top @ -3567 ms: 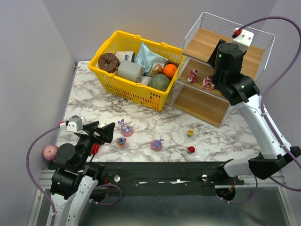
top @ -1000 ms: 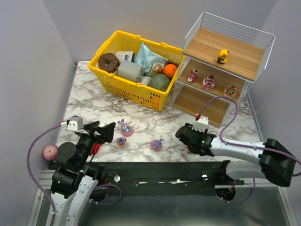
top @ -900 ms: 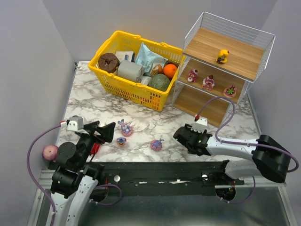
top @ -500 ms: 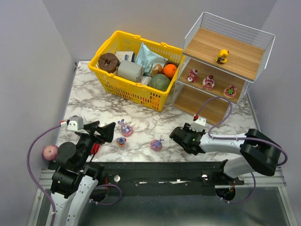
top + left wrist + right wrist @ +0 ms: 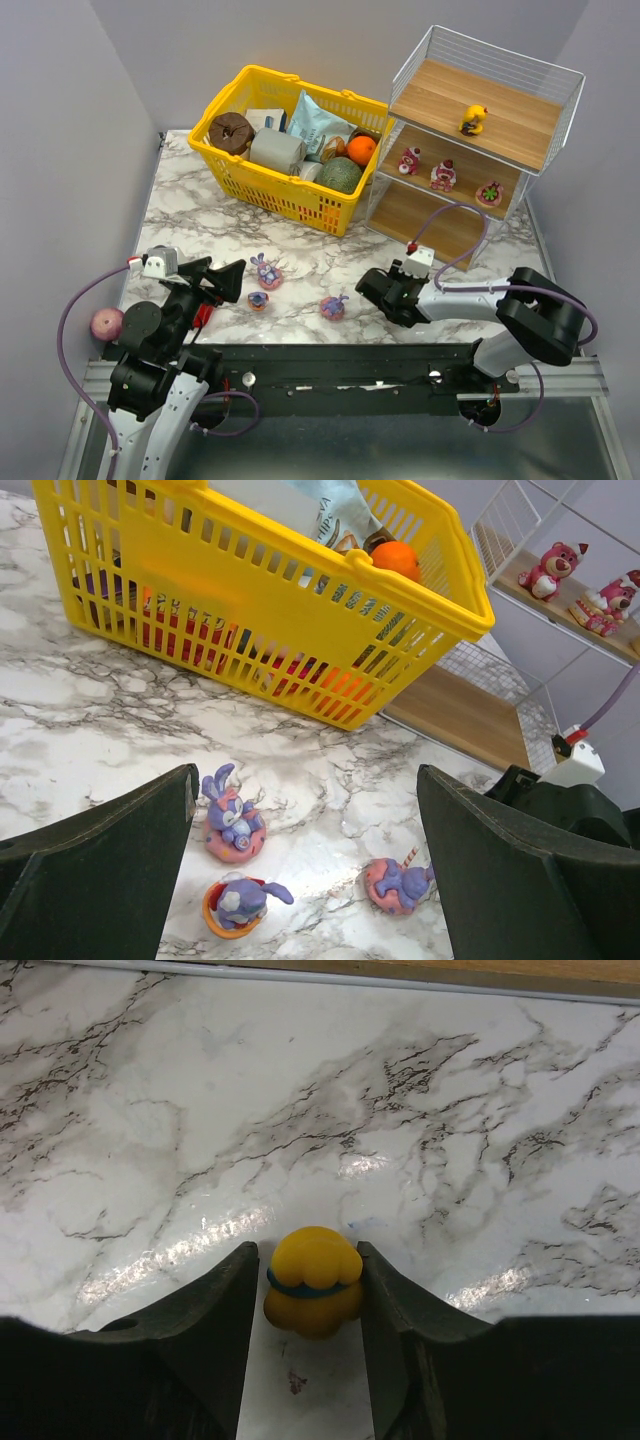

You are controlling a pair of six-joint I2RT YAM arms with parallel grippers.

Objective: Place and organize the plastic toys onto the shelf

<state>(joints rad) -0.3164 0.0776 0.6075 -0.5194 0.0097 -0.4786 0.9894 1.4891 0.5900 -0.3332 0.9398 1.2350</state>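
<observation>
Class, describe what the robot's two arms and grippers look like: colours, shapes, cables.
The left arm and right arm have white shells and black joints. The left gripper and right gripper have black, wedge-shaped fingers. Purple cables loop to white wrist camera boxes with red plugs.

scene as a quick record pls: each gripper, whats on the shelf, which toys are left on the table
left gripper: open, holding nothing
right gripper: closing around table duck, which sits on the table
shelf top tier: one yellow duck
shelf middle tier: three red-pink figures
loose on table: three purple bunnies
</observation>
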